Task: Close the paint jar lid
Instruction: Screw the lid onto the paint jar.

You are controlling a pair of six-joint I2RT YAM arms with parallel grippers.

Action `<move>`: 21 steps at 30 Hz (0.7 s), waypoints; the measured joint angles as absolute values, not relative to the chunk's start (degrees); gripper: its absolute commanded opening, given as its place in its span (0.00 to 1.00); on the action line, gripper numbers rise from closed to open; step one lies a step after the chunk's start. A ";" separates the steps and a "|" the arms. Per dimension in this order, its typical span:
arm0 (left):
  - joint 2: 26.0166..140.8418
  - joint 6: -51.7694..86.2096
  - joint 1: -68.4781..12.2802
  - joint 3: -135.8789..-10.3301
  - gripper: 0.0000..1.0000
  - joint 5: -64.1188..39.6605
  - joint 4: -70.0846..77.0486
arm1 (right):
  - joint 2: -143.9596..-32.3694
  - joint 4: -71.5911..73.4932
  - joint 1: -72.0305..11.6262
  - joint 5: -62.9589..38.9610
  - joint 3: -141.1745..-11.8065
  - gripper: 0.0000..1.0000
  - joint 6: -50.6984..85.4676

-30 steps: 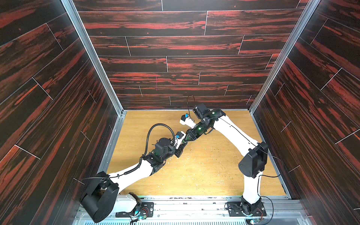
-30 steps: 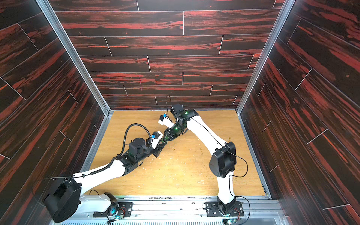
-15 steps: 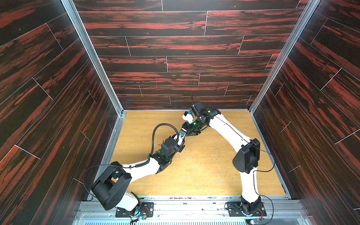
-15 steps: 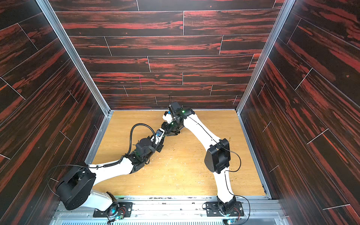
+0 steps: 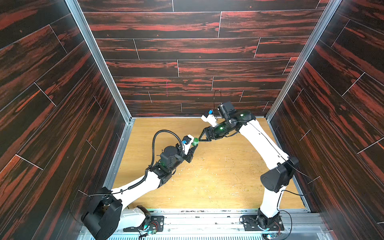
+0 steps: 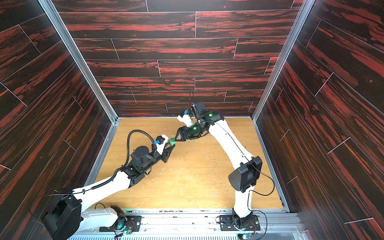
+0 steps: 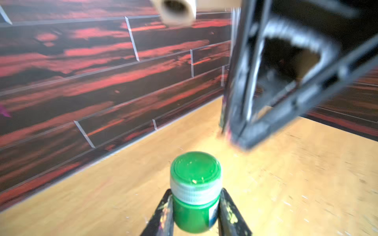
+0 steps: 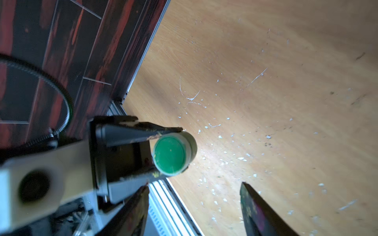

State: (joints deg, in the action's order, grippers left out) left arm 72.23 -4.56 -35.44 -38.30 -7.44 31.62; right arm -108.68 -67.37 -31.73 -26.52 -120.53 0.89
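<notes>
Count: one paint jar (image 7: 194,214), one lid (image 7: 195,169), two tools. The lid sits on the jar mouth; whether it is fully seated cannot be determined. The left tool (image 7: 195,193) is clamped on the jar body, holding it over the far half of the surface (image 5: 218,176). The right tool (image 8: 194,185) stands wide and empty, just beside the lid, not touching it. Pale flecks (image 8: 223,163) litter the surface.
</notes>
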 measured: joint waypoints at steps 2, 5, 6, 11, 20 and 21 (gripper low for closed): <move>72.01 -4.03 -34.87 -38.50 0.14 -10.94 28.99 | -108.77 -68.99 -31.70 -26.37 -120.53 0.74 -4.62; 72.01 -3.60 -34.63 -39.33 0.15 -15.42 25.10 | -109.10 -71.00 -31.77 -26.61 -120.77 0.74 -11.90; 72.01 -3.53 -34.54 -39.68 0.15 -16.47 24.12 | -109.43 -71.79 -31.75 -27.05 -121.27 0.74 -13.89; 72.01 -3.60 -34.39 -41.30 0.14 -20.14 20.53 | -110.04 -73.63 -31.75 -29.91 -122.10 0.74 -21.23; 72.01 -3.60 -34.24 -42.22 0.15 -22.41 18.79 | -110.93 -74.19 -32.91 -30.11 -121.21 0.73 -25.17; 72.01 -3.60 -34.22 -42.22 0.15 -22.52 18.68 | -111.26 -74.19 -33.15 -29.93 -121.21 0.73 -25.32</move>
State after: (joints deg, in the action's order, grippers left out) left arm 72.01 -3.60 -34.22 -42.22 -22.52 18.68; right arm -111.26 -74.19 -33.15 -29.93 -121.21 -25.32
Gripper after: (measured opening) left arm 0.364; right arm 0.736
